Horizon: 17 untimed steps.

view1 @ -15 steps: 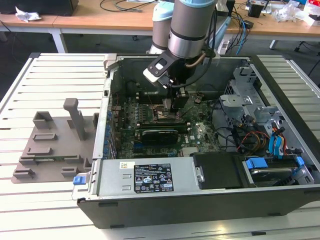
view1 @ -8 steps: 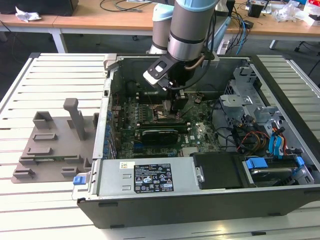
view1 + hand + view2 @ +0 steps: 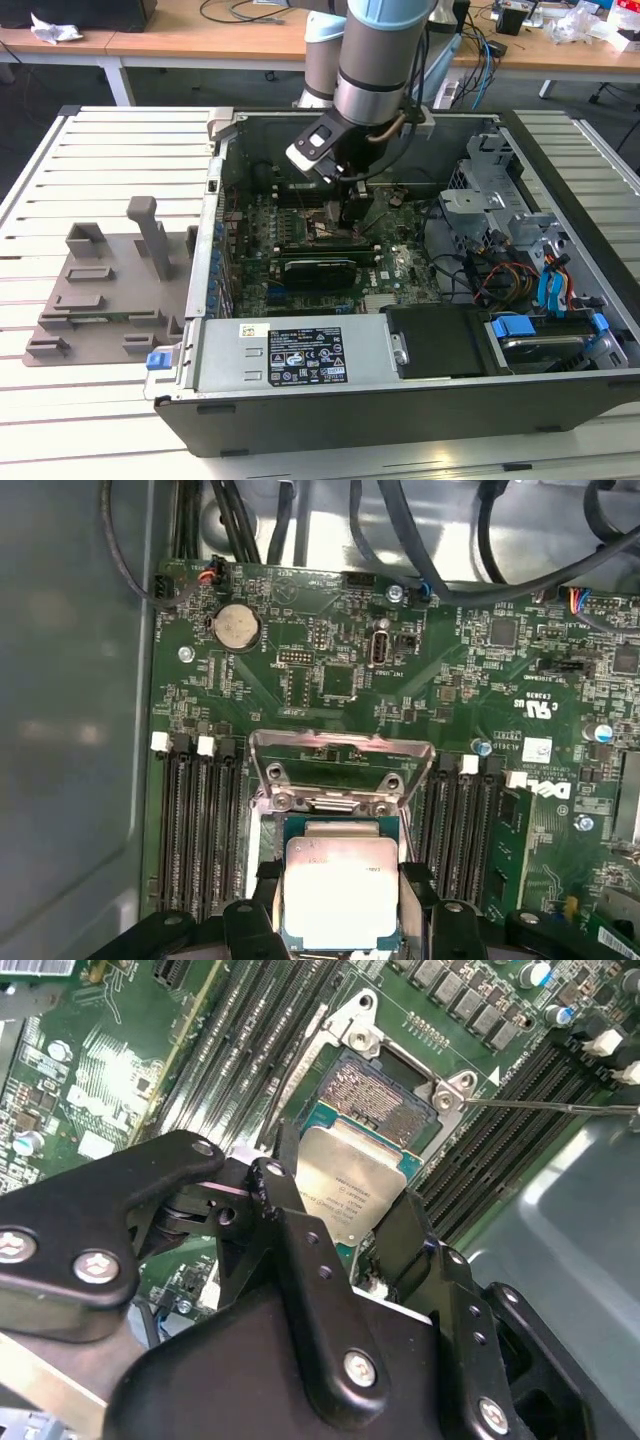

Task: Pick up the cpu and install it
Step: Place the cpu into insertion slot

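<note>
Your arm [image 3: 372, 60] reaches down, gripper [image 3: 345, 1200] closed on the cpu [image 3: 340, 895].
The wrist bends so the gripper points down below it; the two black fingers [image 3: 290, 1225] stand one at each side of the cpu, touch its edges and hold it between them.

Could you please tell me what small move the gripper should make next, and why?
Probably ease the cpu down onto the socket: the gripper holds it just above, the plate is raised, and bare pins show beyond its edge.
</note>
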Available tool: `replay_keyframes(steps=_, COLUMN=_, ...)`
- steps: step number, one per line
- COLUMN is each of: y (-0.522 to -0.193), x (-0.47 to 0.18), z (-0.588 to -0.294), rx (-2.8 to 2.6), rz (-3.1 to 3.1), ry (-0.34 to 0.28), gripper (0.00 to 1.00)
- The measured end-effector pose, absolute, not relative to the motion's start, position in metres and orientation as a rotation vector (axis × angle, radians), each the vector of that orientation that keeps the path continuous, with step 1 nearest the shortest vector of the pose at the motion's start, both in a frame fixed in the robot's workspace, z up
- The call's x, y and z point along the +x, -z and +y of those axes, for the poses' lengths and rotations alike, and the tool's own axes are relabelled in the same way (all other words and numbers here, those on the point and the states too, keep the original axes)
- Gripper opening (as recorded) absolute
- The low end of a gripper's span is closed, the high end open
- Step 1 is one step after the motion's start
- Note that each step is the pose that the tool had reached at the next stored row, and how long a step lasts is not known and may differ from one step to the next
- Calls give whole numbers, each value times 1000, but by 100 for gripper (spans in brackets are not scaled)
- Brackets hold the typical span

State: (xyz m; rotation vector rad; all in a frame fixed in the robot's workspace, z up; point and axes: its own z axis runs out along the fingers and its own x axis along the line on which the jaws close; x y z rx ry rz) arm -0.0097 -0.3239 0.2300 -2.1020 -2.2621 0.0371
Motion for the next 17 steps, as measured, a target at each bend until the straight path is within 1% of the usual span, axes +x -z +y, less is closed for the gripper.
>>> replay_keyframes(steps=3, y=-227, x=-11, z=-324, rx=-2130, rz=-2247, ry=-50, gripper=55)
replay_keyframes(steps=13, y=-206, x=-22, z=-320, rx=-2190, rz=-2187, ry=-49, gripper=55)
replay_keyframes(steps=17, y=-204, x=-23, z=-320, rx=-2190, rz=-2187, ry=-48, gripper=55)
